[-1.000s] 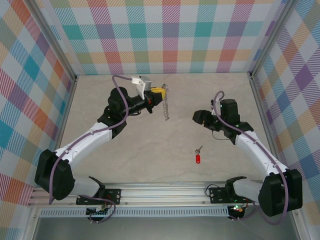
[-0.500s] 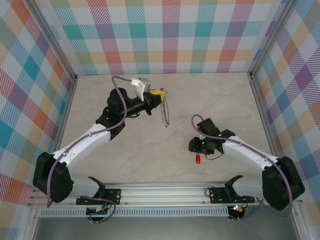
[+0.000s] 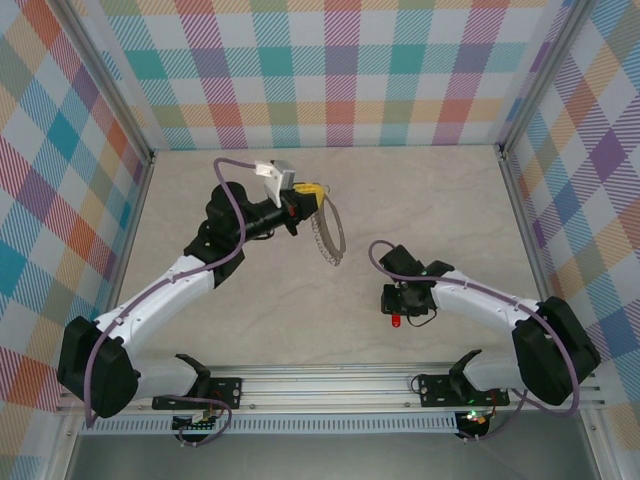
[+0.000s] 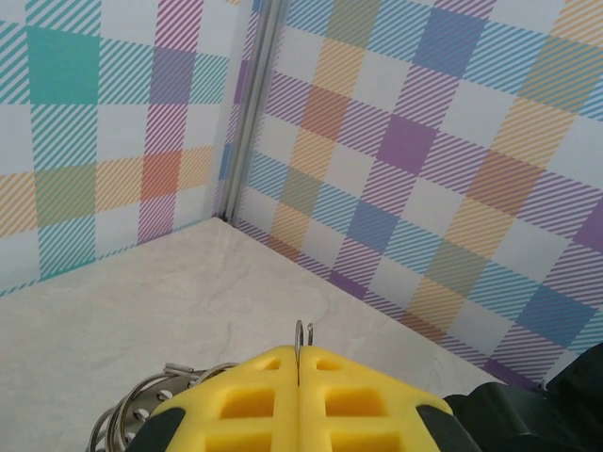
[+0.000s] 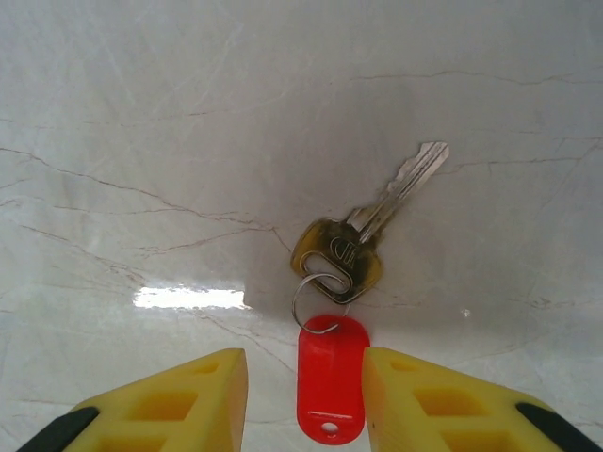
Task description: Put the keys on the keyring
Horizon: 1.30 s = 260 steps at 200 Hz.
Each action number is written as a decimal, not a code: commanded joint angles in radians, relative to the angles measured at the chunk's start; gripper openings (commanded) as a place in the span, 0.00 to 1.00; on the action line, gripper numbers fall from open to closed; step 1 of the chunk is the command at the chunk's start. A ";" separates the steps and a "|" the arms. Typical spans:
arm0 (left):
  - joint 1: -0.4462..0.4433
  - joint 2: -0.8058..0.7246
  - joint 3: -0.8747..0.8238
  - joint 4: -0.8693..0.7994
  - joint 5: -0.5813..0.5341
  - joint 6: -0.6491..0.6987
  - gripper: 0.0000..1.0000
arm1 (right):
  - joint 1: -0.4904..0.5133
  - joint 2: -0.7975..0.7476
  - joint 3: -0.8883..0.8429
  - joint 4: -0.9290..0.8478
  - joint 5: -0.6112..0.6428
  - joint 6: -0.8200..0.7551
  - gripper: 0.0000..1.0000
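A silver key lies flat on the table, joined by a small split ring to a red plastic tag. My right gripper hangs low over it, open, its yellow fingers on either side of the red tag, with a gap still showing on the left. From above, the right gripper covers most of the key, and a red bit shows below it. My left gripper is shut on the keyring, a thin hoop strung with small loops that hangs above the table. In the left wrist view its wire pokes out between the shut yellow fingers.
Plaid walls enclose the pale marble table on three sides, with metal corner posts. The aluminium rail holding both arm bases runs along the near edge. Open tabletop lies between the two arms.
My right arm swung from farther back down onto the key, its jaws narrowing around the red tag. The left arm shifted slightly, turning the held keyring more face-on.
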 commanded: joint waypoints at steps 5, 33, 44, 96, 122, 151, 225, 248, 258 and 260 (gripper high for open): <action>0.014 -0.043 -0.005 0.038 -0.006 0.015 0.00 | 0.010 0.031 0.037 -0.008 0.026 -0.008 0.36; 0.017 -0.048 -0.007 0.039 -0.004 0.015 0.00 | 0.013 0.062 0.050 0.002 0.029 -0.022 0.35; 0.017 -0.049 -0.006 0.039 -0.003 0.015 0.00 | 0.013 0.074 0.053 0.007 0.029 -0.027 0.34; 0.019 -0.046 -0.005 0.042 0.001 0.012 0.00 | 0.013 0.123 0.055 0.032 0.030 -0.036 0.30; 0.020 -0.042 -0.005 0.046 0.000 0.009 0.00 | 0.013 0.139 0.060 0.031 0.044 -0.039 0.27; 0.020 -0.040 -0.004 0.051 0.003 0.004 0.00 | 0.012 0.144 0.061 0.029 0.061 -0.040 0.23; 0.020 -0.032 -0.003 0.059 0.010 -0.009 0.00 | 0.013 0.139 0.065 0.027 0.086 -0.039 0.15; 0.020 -0.032 -0.003 0.060 0.010 -0.011 0.00 | 0.014 0.129 0.070 0.025 0.092 -0.034 0.25; 0.020 -0.032 -0.001 0.060 0.009 -0.012 0.00 | 0.013 0.122 0.074 0.022 0.093 -0.030 0.29; 0.020 -0.032 -0.002 0.060 0.009 -0.012 0.00 | 0.013 0.120 0.073 0.021 0.093 -0.030 0.29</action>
